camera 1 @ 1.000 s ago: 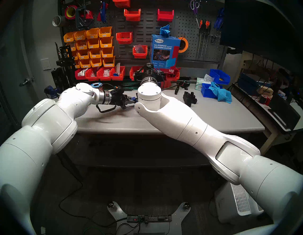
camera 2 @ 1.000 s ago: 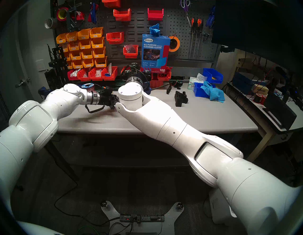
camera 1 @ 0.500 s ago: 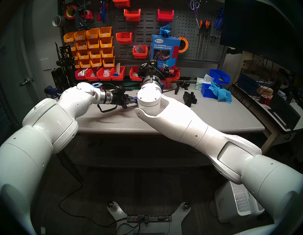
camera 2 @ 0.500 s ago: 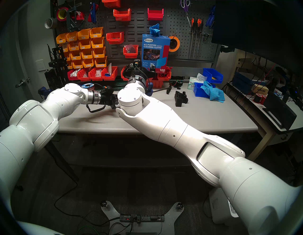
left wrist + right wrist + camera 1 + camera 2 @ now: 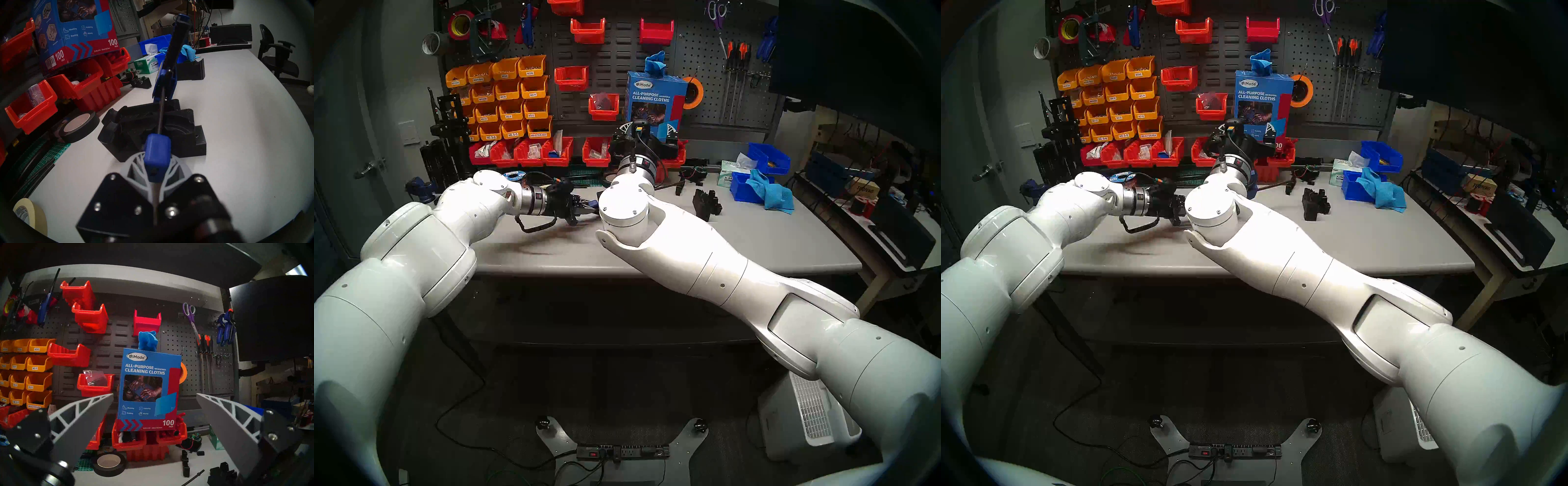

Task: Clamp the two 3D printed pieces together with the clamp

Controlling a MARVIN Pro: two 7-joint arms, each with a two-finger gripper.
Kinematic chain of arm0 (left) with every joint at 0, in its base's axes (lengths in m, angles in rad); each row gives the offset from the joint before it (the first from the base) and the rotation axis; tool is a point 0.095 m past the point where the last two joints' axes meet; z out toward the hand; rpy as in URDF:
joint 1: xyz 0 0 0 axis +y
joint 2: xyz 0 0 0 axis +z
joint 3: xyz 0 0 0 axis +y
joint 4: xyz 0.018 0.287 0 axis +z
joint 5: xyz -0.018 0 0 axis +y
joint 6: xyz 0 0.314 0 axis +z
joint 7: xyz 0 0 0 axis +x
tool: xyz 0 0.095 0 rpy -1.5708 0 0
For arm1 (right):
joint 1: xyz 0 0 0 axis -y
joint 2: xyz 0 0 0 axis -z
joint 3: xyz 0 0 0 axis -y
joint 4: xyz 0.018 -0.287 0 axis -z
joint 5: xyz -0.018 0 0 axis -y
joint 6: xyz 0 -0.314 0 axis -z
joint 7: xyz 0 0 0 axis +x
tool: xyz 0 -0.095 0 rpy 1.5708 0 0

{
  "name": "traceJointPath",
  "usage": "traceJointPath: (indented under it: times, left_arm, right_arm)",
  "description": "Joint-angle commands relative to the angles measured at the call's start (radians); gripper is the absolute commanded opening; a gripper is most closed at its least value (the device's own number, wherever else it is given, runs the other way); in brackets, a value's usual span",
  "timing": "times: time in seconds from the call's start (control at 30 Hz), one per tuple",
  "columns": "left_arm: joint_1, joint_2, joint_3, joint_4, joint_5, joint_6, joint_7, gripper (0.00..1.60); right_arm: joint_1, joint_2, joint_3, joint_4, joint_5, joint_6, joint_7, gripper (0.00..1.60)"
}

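Currently catalogued, item by item.

Left claw [image 5: 155, 171]: clenched, grasping the near blue end of the clamp [image 5: 163, 81] between its pale ribbed fingers [image 5: 136, 169]. It is hanging low over the grey surface [image 5: 237, 135], left of centre.

Clamp: its thin black bar is running away from the left claw toward the far right, passing over the two 3D printed pieces [image 5: 153, 125]. Its larger blue jaw body and black handle are standing just beyond the pieces, the handle tilting up and away. Whether the jaw pads are touching the pieces cannot be told.

Two 3D printed pieces: matte black, sitting pressed side by side on the surface directly ahead of the left claw, under the bar. In the head views the right arm's wrist is hiding them.

Right claw [image 5: 154, 412]: released, its two grey fingers [image 5: 88, 414] standing wide apart with nothing between them. It is raised above the far middle of the surface and pointing at the blue cleaning-cloth box [image 5: 149, 387] on the back wall.

Other stock: a roll of black tape [image 5: 79, 125] lying flat to the left of the pieces; a cream tape roll [image 5: 28, 215] near the left edge; red bins [image 5: 34, 110] along the far left; a bulkier black pronged part [image 5: 707, 203] lying well to the right; a blue cloth [image 5: 772, 193] draping from a blue tray at far right.
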Motion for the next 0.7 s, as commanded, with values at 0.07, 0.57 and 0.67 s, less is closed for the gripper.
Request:
traceJointPath:
  times: [0.07,0.57,0.67]
  left_arm:
    - [0.010,-0.003,0.006,0.003,0.004,0.000,-0.013,0.00]
    - [0.000,-0.003,0.013,-0.001,0.010,0.001,-0.032,0.00]
    - [-0.008,-0.002,0.018,-0.002,0.013,0.004,-0.041,0.00]
  right_arm:
    - [0.009,0.134,0.069,-0.045,-0.032,0.040,-0.060,1.60]
    - [-0.092,0.315,0.212,-0.180,-0.047,0.124,-0.165,1.60]
    - [-0.129,0.345,0.229,-0.225,-0.032,0.140,-0.164,1.60]
